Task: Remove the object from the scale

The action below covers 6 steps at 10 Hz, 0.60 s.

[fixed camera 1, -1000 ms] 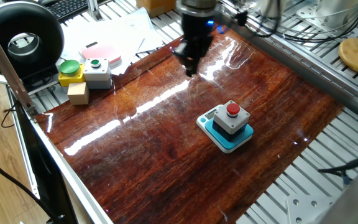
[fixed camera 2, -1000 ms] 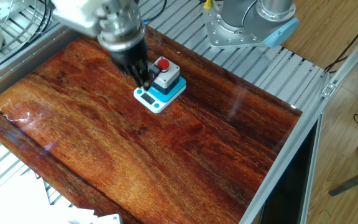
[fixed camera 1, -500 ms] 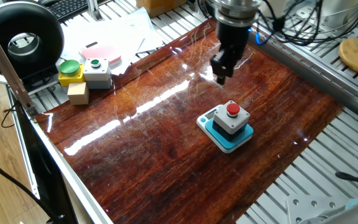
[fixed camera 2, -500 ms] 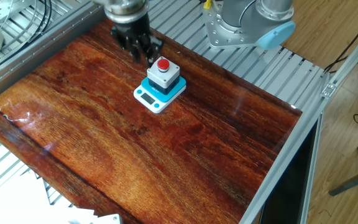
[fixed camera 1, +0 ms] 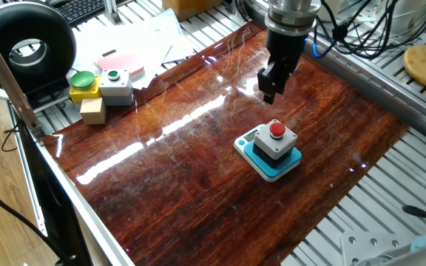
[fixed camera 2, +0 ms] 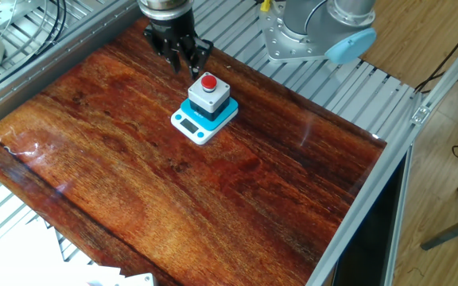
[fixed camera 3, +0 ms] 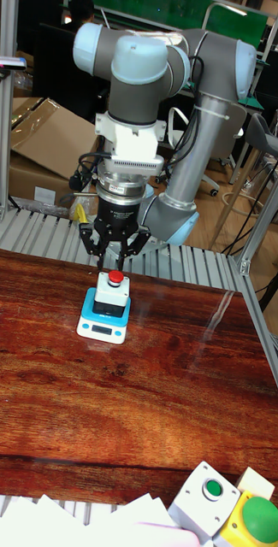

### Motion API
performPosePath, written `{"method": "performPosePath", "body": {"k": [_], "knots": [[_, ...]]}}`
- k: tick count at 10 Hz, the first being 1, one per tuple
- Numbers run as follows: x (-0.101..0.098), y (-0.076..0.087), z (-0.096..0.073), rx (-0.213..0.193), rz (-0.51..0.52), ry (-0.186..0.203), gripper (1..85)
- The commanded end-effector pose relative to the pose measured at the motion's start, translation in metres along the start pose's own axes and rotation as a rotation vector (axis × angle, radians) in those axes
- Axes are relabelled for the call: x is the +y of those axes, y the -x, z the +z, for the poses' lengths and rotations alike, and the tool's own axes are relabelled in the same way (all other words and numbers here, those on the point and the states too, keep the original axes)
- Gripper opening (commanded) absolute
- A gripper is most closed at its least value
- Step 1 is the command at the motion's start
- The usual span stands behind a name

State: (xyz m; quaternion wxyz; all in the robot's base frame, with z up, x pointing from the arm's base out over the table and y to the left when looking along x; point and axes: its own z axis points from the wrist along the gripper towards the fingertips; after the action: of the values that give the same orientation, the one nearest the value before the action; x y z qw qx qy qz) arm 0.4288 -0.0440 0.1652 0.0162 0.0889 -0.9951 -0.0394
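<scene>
The object (fixed camera 1: 276, 140), a dark grey box with a light grey top and a red button, sits on the scale (fixed camera 1: 246, 142), a flat teal plate with a white rim, mid-table on the wooden board. My gripper (fixed camera 1: 270, 90) hangs open above the board, just beyond the object on the arm's side and higher than the red button, with nothing between its fingers. From the other side the gripper (fixed camera 2: 188, 63) stands up-left of the object (fixed camera 2: 208, 95) and the scale (fixed camera 2: 188, 123). In the tall view the spread fingers of the gripper (fixed camera 3: 114, 256) hover right over the object (fixed camera 3: 113, 291) and the scale (fixed camera 3: 103, 328).
A grey box with a green button (fixed camera 1: 115, 83), a yellow box with a big green button (fixed camera 1: 83, 85) and a small wooden block (fixed camera 1: 93, 111) stand at the board's far left corner beside papers. A black round device (fixed camera 1: 28, 46) sits behind them. The arm's base (fixed camera 2: 316, 32) rises past the far edge.
The gripper has swung from the board's back-left area toward the object and now hovers close by its far side. The object and the scale have not moved.
</scene>
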Motion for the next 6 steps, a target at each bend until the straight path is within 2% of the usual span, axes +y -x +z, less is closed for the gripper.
{"method": "performPosePath", "body": {"k": [1, 3, 6], "knots": [[-0.002, -0.022, -0.003, -0.045, 0.010, -0.001, 41.0], [0.011, -0.042, 0.003, -0.075, 0.037, -0.001, 42.3], [0.037, -0.040, 0.018, -0.123, 0.062, 0.004, 43.0]]}}
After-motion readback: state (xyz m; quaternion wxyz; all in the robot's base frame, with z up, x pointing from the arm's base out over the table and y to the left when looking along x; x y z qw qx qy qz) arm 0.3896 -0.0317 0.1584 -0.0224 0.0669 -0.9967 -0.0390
